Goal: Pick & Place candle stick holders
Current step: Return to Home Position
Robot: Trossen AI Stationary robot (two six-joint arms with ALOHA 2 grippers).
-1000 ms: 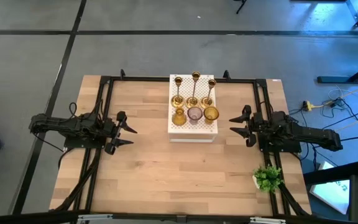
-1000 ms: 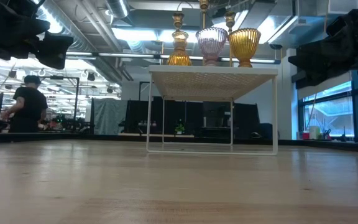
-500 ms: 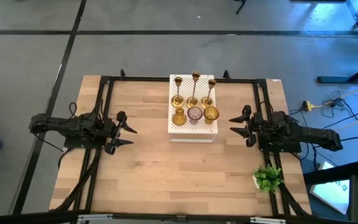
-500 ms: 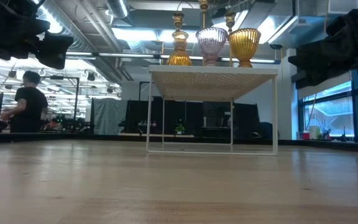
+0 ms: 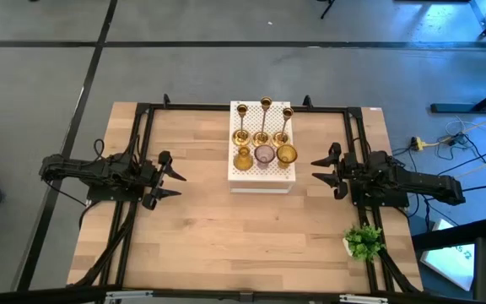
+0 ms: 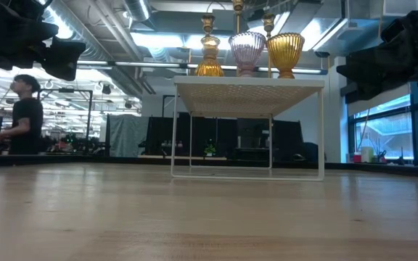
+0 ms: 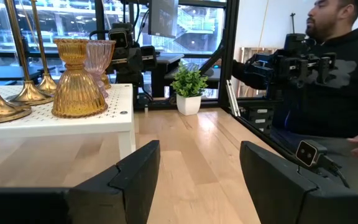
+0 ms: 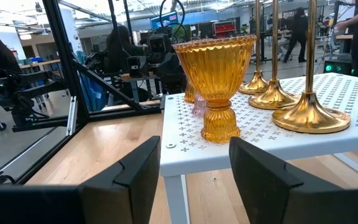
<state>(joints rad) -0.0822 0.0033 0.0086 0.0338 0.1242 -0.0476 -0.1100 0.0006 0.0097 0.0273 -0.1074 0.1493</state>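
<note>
Left hand (image 5: 175,185) sits at the middle left of the high view, its arm lying level and pointing toward the centre; your left wrist view shows its fingers (image 7: 135,186) about half open with nothing between them. Right hand (image 5: 316,170) mirrors it at the middle right, aimed inward, fingers (image 8: 135,180) likewise half open and empty. Between them, well apart from both, the white perforated stand (image 5: 236,177) in the upper centre of the bench (image 5: 226,245) carries all six candle stick holders (image 5: 264,155), upright: three brass candlesticks (image 5: 262,135) in the upper row, three glass goblets (image 5: 286,154) in the lower row. In the low view only the middle one of the brass candlesticks reaches the upper edge, and their bases hide behind the goblets; the arms show there only as dark bulk in both upper corners, and you cannot make out the hands. In the right wrist view the purple goblet is almost wholly hidden behind an amber one
</note>
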